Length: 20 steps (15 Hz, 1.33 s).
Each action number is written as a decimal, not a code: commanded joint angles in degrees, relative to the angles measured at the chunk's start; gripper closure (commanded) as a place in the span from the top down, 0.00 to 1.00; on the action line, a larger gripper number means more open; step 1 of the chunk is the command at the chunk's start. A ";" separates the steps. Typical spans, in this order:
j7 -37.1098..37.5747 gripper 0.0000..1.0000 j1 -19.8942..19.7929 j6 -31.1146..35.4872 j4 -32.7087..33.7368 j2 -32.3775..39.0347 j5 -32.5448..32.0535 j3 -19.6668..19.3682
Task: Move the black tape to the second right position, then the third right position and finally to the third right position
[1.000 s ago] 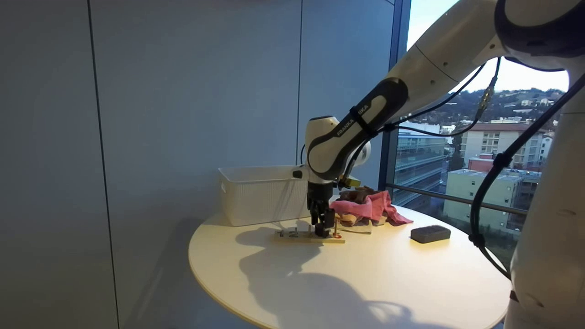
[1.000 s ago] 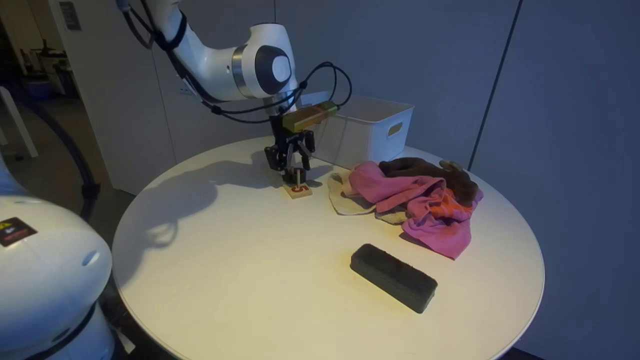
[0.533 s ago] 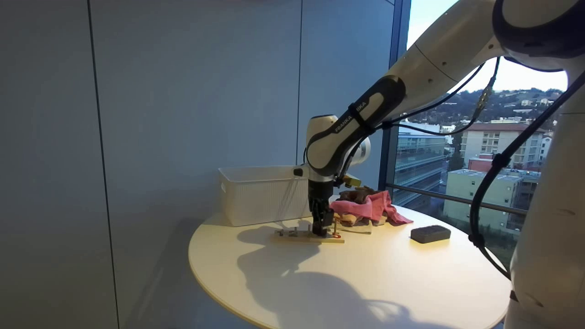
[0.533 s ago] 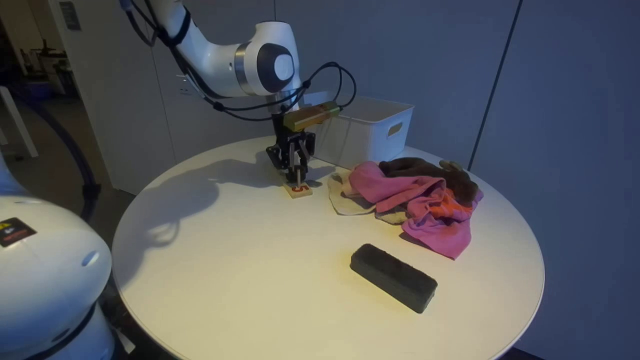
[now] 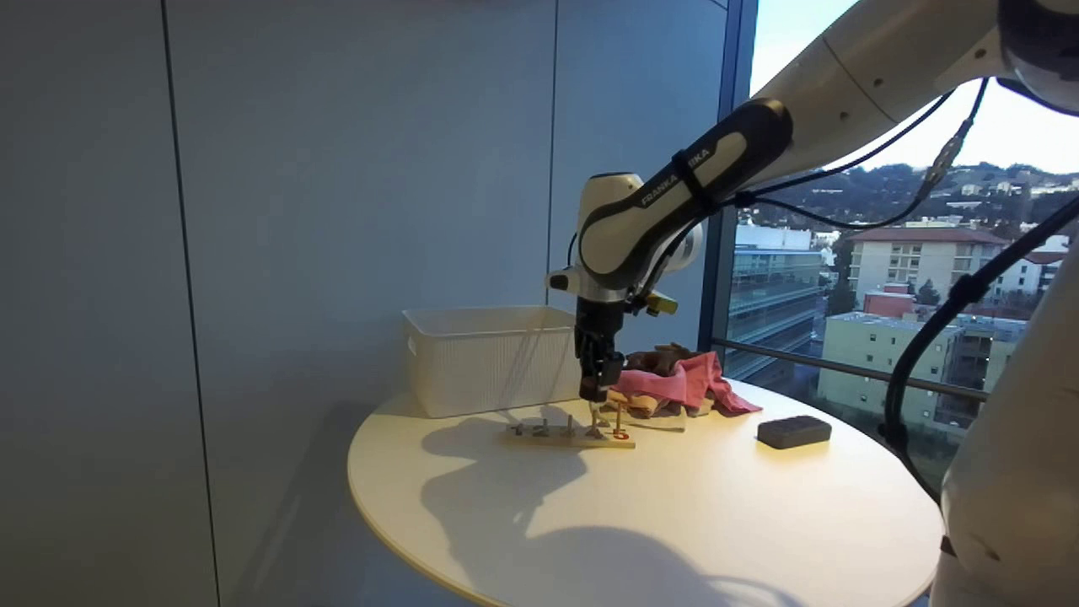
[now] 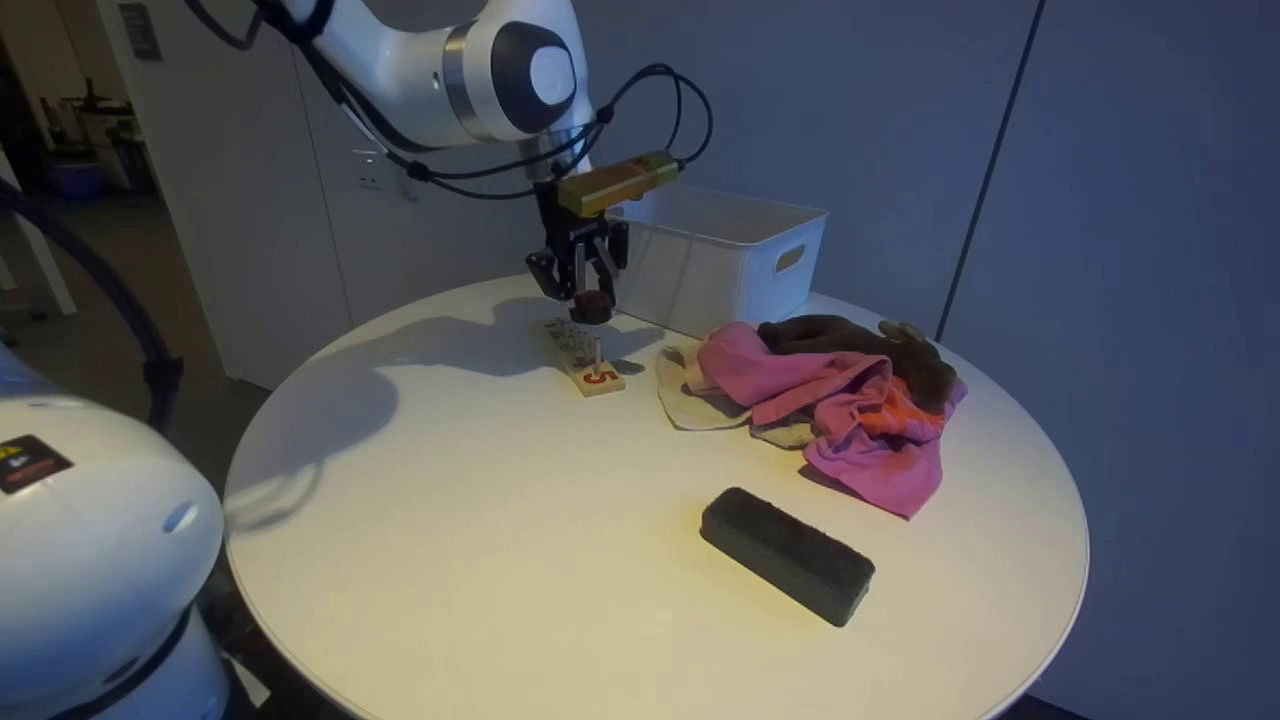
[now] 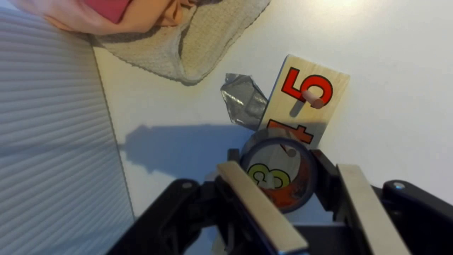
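Observation:
My gripper (image 7: 275,156) is shut on the black tape (image 7: 281,139), with one finger against each side of the roll. In both exterior views the gripper (image 5: 595,384) holds the tape (image 6: 591,307) above the numbered wooden board (image 6: 600,388), apart from it. In an exterior view, the roll hangs over the second peg from the right. Through the ring's hole in the wrist view, the yellow 3 and a peg tip (image 7: 291,153) show. The board's (image 7: 327,109) red 5 and its bare peg (image 7: 313,99) lie beyond the roll. The orange 4 is partly covered.
A white bin (image 5: 489,371) stands close behind the board. Crumpled pink and brown cloths (image 6: 790,380) lie beside it. A flat black block (image 6: 790,555) rests nearer the table edge. Silver tape (image 7: 244,101) sticks out from the board's side.
A second ago the gripper was down at the board around the tape. Its jaws then came together on the roll, and both have risen clear of the pegs.

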 commanded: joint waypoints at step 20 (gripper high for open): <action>-7.50 0.26 2.70 9.46 -2.63 2.28 -11.01 3.12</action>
